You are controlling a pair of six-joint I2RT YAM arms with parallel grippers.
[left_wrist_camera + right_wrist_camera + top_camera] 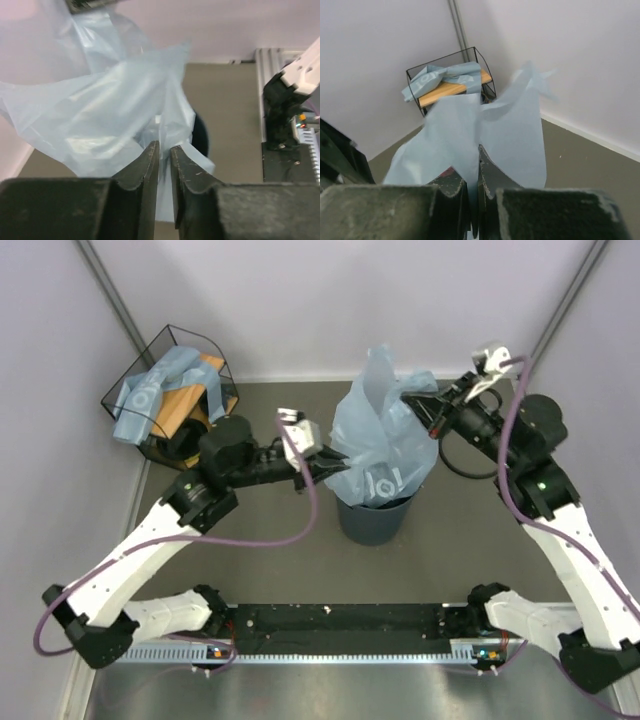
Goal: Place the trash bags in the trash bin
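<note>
Light-blue translucent film, the trash bag, is seen crumpled and puffed up out of the trash bin. Its lower part is tucked inside the rim, and most of the sheet rises well above it. The dark blue-grey bin is set upright on the table, near the middle and between the two arms.

The bag's left side is gripped low down, just above the bin's rim, by the left gripper, which is reached in sideways. In the left wrist view its jaws are drawn almost together, with only a thin slit between them and a fold of film caught in that slit. Part of the bin's dark mouth is seen behind the film.

The bag's upper right edge is held higher up by the right gripper. In the right wrist view its jaws are pressed closed on the film, which fans upward from the fingertips.

At the far left corner a black wire basket with a wooden base is placed against the wall, well apart from the bin. More light-blue bags are draped over and inside it.
</note>
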